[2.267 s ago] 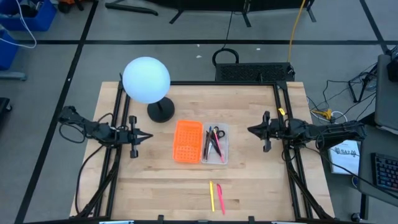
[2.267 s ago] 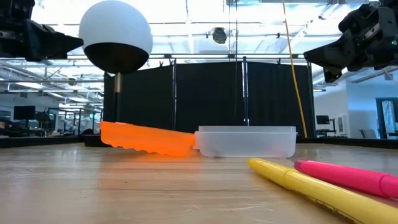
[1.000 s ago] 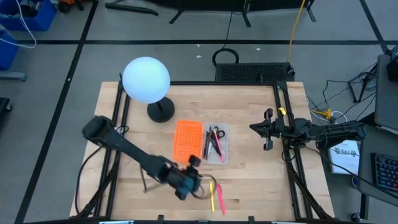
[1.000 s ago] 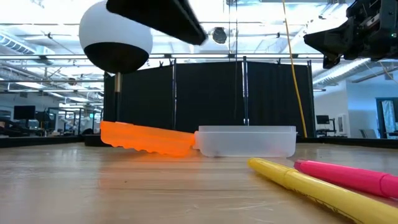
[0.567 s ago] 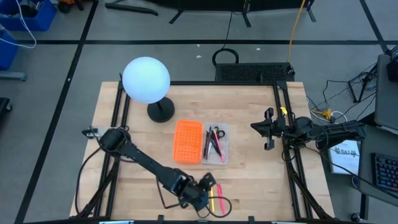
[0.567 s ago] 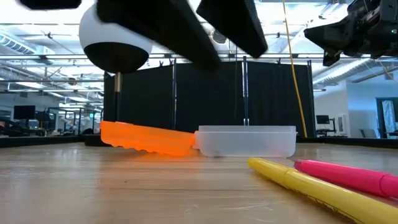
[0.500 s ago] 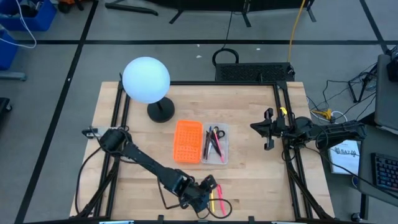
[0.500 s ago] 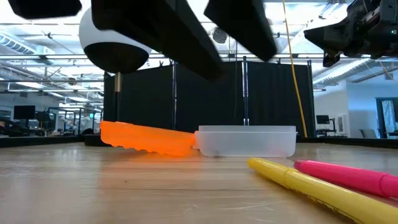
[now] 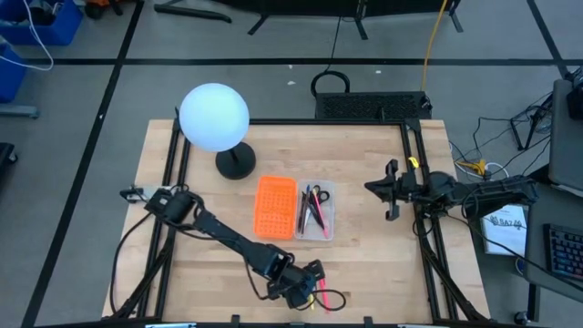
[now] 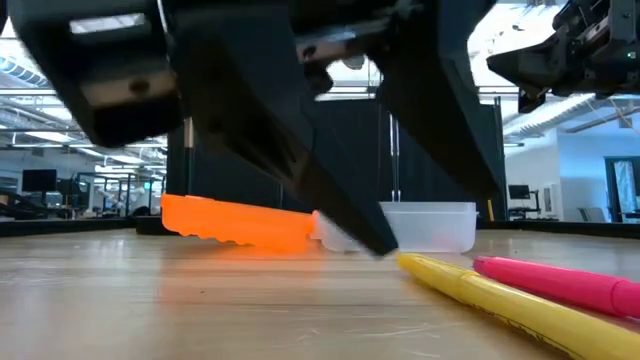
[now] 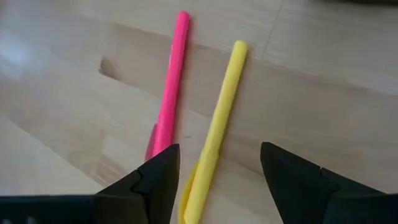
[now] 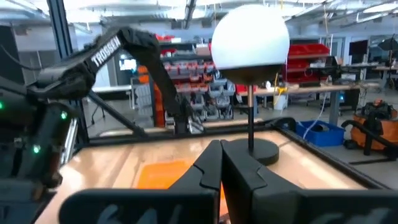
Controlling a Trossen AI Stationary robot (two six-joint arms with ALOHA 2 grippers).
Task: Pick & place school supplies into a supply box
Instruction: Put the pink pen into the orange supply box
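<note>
Already most of the school supplies are lying in the supply box (image 9: 315,211) at the middle of the desk (image 9: 364,264): the scissors (image 9: 317,196) and several dark and red pens are resting in its clear half, with the orange lid panel (image 9: 274,207) folded open beside it. What is remaining, by my judgement, is the pair near the desk's front edge, a yellow pen (image 11: 214,134) and a pink pen (image 11: 168,99), lying side by side and close together. The left gripper (image 11: 214,177) is hanging low over them with its fingers spread wide and holding nothing, the yellow pen running between them. The right gripper (image 12: 222,163) is waiting by the desk's right edge, its fingers pressed together and empty. Compared with a couple of seconds ago, the left arm is no longer parked at the left edge; it is reaching across to the front edge and is now sitting lower and nearer the pens than half a second back, while the right arm is staying where it was.
</note>
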